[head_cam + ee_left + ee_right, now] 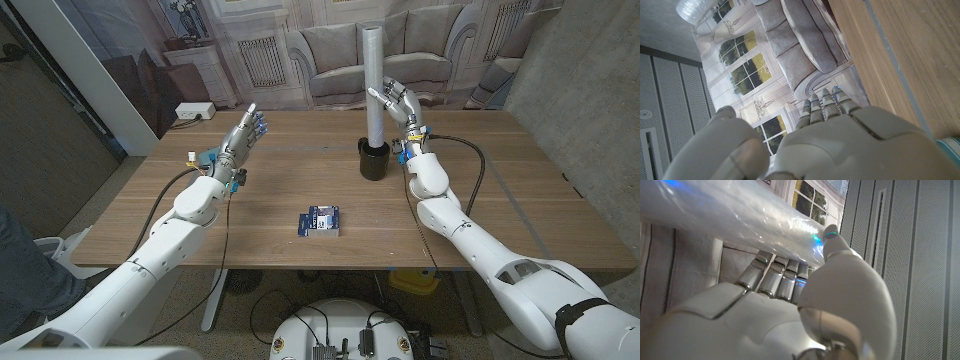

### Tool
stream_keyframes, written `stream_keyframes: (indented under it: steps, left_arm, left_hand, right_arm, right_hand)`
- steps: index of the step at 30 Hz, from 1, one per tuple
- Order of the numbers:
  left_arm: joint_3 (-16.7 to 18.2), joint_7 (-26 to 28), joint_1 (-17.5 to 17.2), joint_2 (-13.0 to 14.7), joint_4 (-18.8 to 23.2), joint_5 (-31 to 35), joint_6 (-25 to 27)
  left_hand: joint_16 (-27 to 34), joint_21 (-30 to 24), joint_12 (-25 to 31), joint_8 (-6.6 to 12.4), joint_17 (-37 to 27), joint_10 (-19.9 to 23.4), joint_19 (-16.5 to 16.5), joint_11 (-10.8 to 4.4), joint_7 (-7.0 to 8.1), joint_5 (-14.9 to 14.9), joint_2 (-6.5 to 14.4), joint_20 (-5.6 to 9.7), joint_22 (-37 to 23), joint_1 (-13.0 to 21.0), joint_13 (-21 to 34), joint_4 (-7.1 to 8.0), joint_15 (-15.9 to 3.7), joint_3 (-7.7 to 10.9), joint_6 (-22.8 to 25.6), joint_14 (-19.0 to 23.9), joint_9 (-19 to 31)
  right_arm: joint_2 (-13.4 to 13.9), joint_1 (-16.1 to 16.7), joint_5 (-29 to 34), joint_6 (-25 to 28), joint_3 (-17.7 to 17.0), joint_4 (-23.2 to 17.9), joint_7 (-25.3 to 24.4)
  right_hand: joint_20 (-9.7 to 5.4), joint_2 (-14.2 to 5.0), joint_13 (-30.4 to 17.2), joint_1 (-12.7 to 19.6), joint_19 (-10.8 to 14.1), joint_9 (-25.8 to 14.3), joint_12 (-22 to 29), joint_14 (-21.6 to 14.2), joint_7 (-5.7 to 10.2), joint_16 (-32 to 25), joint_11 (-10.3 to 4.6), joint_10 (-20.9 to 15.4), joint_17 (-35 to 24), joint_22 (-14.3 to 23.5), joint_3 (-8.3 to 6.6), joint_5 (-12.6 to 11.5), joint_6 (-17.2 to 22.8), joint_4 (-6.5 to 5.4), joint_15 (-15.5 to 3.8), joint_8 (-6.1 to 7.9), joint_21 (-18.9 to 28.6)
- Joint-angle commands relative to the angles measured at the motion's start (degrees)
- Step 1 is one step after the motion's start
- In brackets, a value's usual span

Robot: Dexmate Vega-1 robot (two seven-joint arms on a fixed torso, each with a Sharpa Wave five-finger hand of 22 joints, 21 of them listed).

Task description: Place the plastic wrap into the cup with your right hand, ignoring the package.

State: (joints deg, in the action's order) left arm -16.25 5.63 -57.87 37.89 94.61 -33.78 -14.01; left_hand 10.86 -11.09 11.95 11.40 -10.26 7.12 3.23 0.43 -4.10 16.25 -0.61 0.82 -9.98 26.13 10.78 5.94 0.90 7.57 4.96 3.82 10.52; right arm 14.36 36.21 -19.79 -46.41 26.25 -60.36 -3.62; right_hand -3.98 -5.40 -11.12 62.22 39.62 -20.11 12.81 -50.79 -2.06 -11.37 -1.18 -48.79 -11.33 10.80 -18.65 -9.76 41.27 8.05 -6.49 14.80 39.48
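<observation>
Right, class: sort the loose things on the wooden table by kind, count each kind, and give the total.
Roll of plastic wrap, standing upright in the cup with the right hand at it: 1
Black cup: 1
Small blue and white package: 1
Total: 3

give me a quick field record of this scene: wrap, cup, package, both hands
plastic wrap: roll standing upright, lower end in the cup
cup: black, on the table's far side, right of centre
package: small blue and white pack lying on the table near the front edge, untouched
right hand: fingers around the roll, above the cup
left hand: raised over the table, fingers apart, holding nothing
table: wooden
</observation>
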Motion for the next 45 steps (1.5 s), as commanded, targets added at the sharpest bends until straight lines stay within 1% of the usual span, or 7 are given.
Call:
stream_keyframes:
  steps: [1,10,17,20,26,38,45]
  left_arm:
    - [0.09,0.06,0.04,0.23,0.22,0.08,0.60]
    - [-0.16,-0.67,0.82,0.07,-0.72,-0.16,0.73]
    - [-0.58,-1.52,1.68,-0.42,-1.96,-0.32,0.30]
    - [-0.78,-1.82,2.00,-0.57,-2.35,-0.33,0.19]
    - [-0.97,-1.96,2.24,-0.84,-2.72,-0.33,-0.09]
    - [-0.98,-1.41,1.93,-0.95,-2.22,-0.01,-0.41]
    - [-1.17,-1.27,2.01,-0.99,-1.88,0.13,-0.15]
  left_hand:
    - [-0.06,-0.26,-0.26,-0.09,-0.25,0.11,-0.12,0.07,-0.15,-0.04,0.32,-0.03,-0.24,0.30,0.30,-0.15,0.26,-0.24,0.42,0.31,0.24]
    - [-0.04,-0.26,-0.25,-0.08,-0.25,0.14,-0.14,0.20,-0.20,-0.06,0.37,-0.03,-0.24,0.34,0.30,-0.15,0.31,-0.36,0.47,0.37,0.24]
    - [-0.05,-0.24,-0.26,-0.08,-0.25,0.11,-0.20,0.01,-0.10,-0.06,0.40,-0.10,-0.24,0.37,0.30,-0.15,0.26,-0.44,0.46,0.33,0.25]
    - [-0.07,-0.23,-0.25,-0.09,-0.25,0.13,-0.22,0.01,-0.09,-0.06,0.41,-0.13,-0.24,0.38,0.30,-0.15,0.27,-0.47,0.45,0.29,0.25]
    - [-0.08,-0.20,-0.26,-0.09,-0.26,0.10,-0.33,0.14,-0.04,-0.06,0.45,-0.15,-0.24,0.41,0.30,-0.14,0.23,-0.56,0.44,0.26,0.25]
    - [-0.05,-0.22,-0.27,-0.08,-0.26,0.06,-0.35,0.15,-0.02,-0.08,0.53,-0.19,-0.25,0.45,0.30,-0.13,0.19,-0.72,0.47,0.31,0.25]
    - [-0.03,-0.21,-0.26,-0.08,-0.26,0.08,-0.38,-0.22,-0.05,-0.09,0.57,-0.19,-0.25,0.48,0.30,-0.12,0.28,-0.80,0.49,0.36,0.25]
  right_arm:
    - [-2.70,-2.26,-1.60,-4.24,0.23,7.59,1.74]
    - [-2.76,-2.55,-1.08,-4.10,0.39,9.20,1.16]
    - [-1.76,-1.83,0.38,-2.44,0.60,7.53,-0.53]
    - [-1.35,-1.58,0.67,-1.82,0.70,6.85,-0.83]
    - [-0.81,-1.01,1.09,-0.87,0.84,5.91,-1.49]
    - [-0.03,0.96,0.57,0.20,0.59,4.25,-2.26]
    - [0.61,2.06,0.69,0.91,0.44,3.08,-2.81]
  right_hand:
    - [-8.14,-3.67,-0.09,2.84,-0.40,-0.09,-0.11,0.24,9.66,-0.19,-6.77,-6.54,-0.22,0.10,-1.76,-0.20,13.73,-1.48,-6.70,0.17,0.42]
    - [-8.14,-3.69,-0.11,2.85,-0.77,-0.05,-0.21,0.70,9.70,-0.09,-6.82,-6.29,-0.22,0.08,-1.77,-0.24,13.80,-1.42,-6.75,-0.03,0.45]
    - [-8.12,-3.61,-0.11,2.96,-0.96,0.03,-0.24,0.93,9.43,-0.07,-6.89,-6.20,-0.23,0.06,-1.81,-0.33,14.29,-1.26,-6.79,-0.01,0.49]
    - [-8.14,-3.36,-0.10,3.29,-0.99,0.11,-0.18,1.16,9.26,-0.02,-6.32,-6.34,-0.22,0.03,-1.90,-0.57,14.46,-0.88,-6.80,-0.08,0.55]
    - [-8.09,-2.61,-0.04,3.94,-1.07,0.24,-0.22,1.42,9.13,0.01,-6.71,-6.35,-0.18,-0.07,-2.06,-1.12,14.61,-0.03,-6.75,-0.25,0.60]
    - [-7.98,-2.24,-0.01,3.97,-1.17,0.36,-0.23,1.48,9.12,-0.06,-6.73,-6.41,-0.20,-0.15,-2.09,-1.58,14.64,0.23,-6.70,-0.48,0.66]
    - [-7.61,-0.75,0.02,2.30,-1.22,0.30,-0.51,1.63,9.38,-0.07,-6.73,-5.69,-0.10,-0.33,-1.32,-2.04,14.23,-0.15,-6.40,-0.82,0.64]
